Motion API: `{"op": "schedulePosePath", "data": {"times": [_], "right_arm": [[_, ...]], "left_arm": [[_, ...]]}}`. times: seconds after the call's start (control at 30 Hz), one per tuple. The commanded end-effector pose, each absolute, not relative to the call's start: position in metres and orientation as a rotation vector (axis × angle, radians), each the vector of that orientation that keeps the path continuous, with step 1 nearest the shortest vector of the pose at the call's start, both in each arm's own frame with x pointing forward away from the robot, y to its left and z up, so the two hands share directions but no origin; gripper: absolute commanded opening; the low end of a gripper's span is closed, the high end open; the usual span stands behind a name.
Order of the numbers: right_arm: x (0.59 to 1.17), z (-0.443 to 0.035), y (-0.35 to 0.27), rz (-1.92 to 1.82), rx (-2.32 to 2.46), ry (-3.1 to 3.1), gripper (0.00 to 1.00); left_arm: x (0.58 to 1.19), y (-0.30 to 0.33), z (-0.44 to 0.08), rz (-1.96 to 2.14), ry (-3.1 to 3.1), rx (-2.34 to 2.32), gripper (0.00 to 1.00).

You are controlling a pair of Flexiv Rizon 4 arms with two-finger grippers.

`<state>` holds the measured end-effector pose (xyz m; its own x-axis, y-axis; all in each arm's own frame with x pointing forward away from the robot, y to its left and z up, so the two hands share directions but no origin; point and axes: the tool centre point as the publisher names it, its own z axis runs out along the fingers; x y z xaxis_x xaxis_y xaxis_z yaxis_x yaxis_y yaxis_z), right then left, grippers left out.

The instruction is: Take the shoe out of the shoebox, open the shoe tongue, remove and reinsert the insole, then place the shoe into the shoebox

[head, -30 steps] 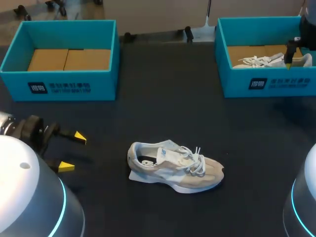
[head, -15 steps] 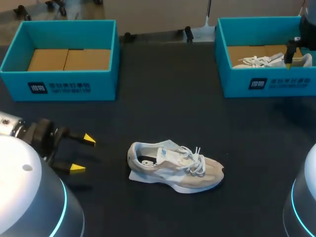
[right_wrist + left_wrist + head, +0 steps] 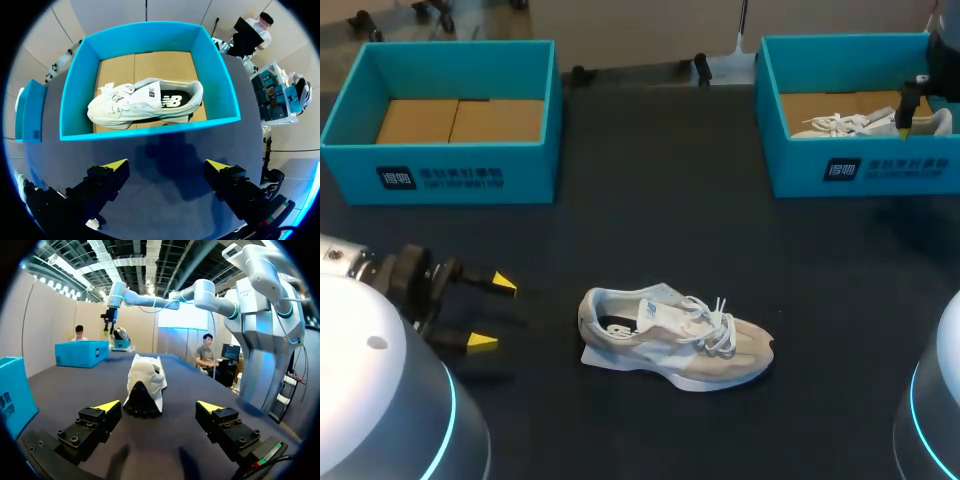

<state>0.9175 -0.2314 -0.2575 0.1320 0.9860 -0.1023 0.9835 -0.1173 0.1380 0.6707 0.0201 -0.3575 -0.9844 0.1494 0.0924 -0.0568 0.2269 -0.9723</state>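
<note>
A beige and grey sneaker (image 3: pixel 675 340) with white laces lies on the dark table, toe pointing right. My left gripper (image 3: pixel 492 313) stands open a short way left of its heel, touching nothing. In the left wrist view the sneaker (image 3: pixel 145 385) sits ahead of the open gripper (image 3: pixel 160 406), heel end towards it. My right gripper (image 3: pixel 908 118) hangs just in front of the right blue shoebox (image 3: pixel 860 170), where a white shoe (image 3: pixel 850 124) lies. From the right wrist the white shoe (image 3: pixel 145 102) rests upright inside the shoebox (image 3: pixel 150 129), and the gripper (image 3: pixel 167 164) is open short of the box's near wall.
A second blue shoebox (image 3: pixel 450 170) stands at the back left, holding only its cardboard floor. Dark tabletop (image 3: pixel 660 200) stretches between the two boxes and around the sneaker.
My left gripper has slid to the right, closer to the sneaker's heel, staying open. The right arm and both shoes have not moved.
</note>
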Motion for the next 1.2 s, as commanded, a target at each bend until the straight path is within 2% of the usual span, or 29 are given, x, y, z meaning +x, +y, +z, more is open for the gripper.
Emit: {"op": "schedulePosePath", "data": {"times": [0.03, 0.33, 0.73, 1.2], "right_arm": [[0.916, -0.258, -0.231, 0.024, 2.228, 1.962, 1.0], [0.916, -0.258, -0.231, 0.024, 2.228, 1.962, 1.0], [0.916, -0.258, -0.231, 0.024, 2.228, 1.962, 1.0], [0.916, -0.258, -0.231, 0.024, 2.228, 1.962, 1.0]], "left_arm": [[0.68, 0.017, -0.371, 1.889, -2.294, -0.093, 1.0], [0.685, -0.008, -0.378, 1.891, -2.216, -0.043, 1.0], [0.685, -0.008, -0.378, 1.891, -2.216, -0.043, 1.0], [0.682, -0.053, -0.386, 1.888, -2.231, 0.01, 1.0]]}}
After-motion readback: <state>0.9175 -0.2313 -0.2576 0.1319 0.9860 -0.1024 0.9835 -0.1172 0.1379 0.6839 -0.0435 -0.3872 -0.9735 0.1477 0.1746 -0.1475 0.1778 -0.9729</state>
